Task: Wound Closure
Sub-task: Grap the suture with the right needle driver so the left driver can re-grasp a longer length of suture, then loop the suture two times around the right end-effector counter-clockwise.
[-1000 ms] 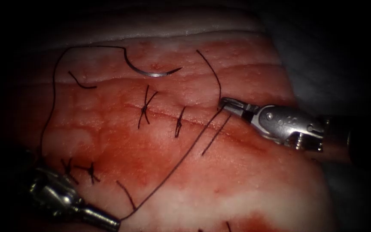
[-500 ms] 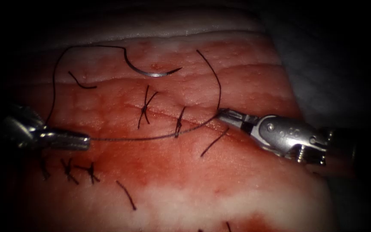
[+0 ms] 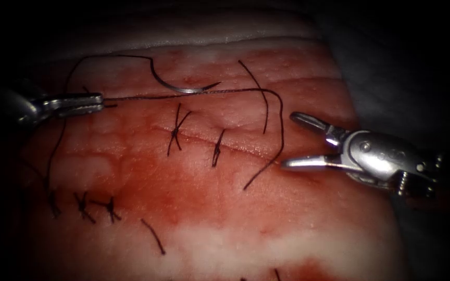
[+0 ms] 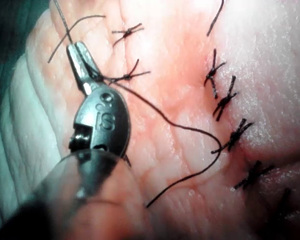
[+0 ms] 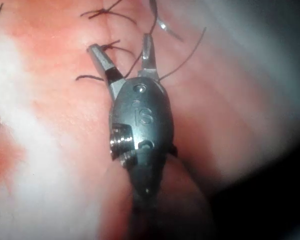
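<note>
On the tissue (image 3: 287,224), the curved needle (image 3: 183,89) lies loose beyond the cut (image 3: 199,139), held by neither tool and not in the tissue. My left tool (image 3: 99,99) is at the left, jaws shut on the thread (image 3: 209,92). From there the thread runs right past the needle, bends down and ends loose near the cut's right end. My right tool (image 3: 289,140) is on the right with its jaws wide open, holding nothing. In the left wrist view the left tool (image 4: 80,52) pinches the thread (image 4: 190,127). In the right wrist view the right tool (image 5: 120,44) stands spread.
Two tied stitches (image 3: 175,130) (image 3: 217,148) cross the cut. More knots (image 3: 82,203) sit at the lower left, with short cut thread ends (image 3: 154,237) nearby. Red fluid (image 3: 147,192) stains the middle of the tissue. A pale cloth edge (image 3: 235,39) lies behind it.
The right tool let go of the thread, opened wide and drew back a little to the right. The left tool moved from the lower left up to the upper left, drawing the thread with it.
</note>
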Tool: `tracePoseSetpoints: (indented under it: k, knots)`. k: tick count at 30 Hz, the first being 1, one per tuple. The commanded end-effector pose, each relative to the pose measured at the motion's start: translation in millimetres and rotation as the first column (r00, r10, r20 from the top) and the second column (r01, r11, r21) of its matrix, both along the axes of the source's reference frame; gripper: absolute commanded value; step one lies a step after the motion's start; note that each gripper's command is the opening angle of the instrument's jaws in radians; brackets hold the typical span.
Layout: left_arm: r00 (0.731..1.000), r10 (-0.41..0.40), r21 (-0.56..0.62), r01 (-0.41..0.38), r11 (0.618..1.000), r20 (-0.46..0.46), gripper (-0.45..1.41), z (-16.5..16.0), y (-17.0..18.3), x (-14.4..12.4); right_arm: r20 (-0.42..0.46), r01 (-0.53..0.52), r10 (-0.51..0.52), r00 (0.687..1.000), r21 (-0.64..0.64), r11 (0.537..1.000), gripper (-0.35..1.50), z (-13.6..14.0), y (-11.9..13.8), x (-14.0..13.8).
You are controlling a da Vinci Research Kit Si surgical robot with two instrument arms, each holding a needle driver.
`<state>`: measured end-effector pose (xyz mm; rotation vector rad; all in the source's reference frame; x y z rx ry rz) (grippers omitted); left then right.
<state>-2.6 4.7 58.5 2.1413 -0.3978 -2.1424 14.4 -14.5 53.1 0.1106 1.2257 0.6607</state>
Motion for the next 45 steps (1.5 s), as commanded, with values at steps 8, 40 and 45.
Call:
tracePoseSetpoints:
  k: [8,40,45]
  knots:
    - [0.999,0.033,0.051,-0.033,0.998,-0.004,-0.45,0.9,0.2,-0.8,-0.015,0.016,-0.016,1.000,0.017,1.000,0.79,0.0,6.0,-0.7]
    - [0.994,-0.062,0.065,0.068,0.996,-0.089,-0.45,8.6,1.5,-8.1,-0.296,0.072,-0.074,0.952,-0.017,0.997,-0.35,3.8,4.9,10.6]
    - [0.995,-0.060,0.063,0.065,0.996,-0.076,-0.45,9.0,0.9,-9.9,-0.308,0.066,-0.049,0.950,0.044,0.997,-0.35,4.0,4.2,11.6]
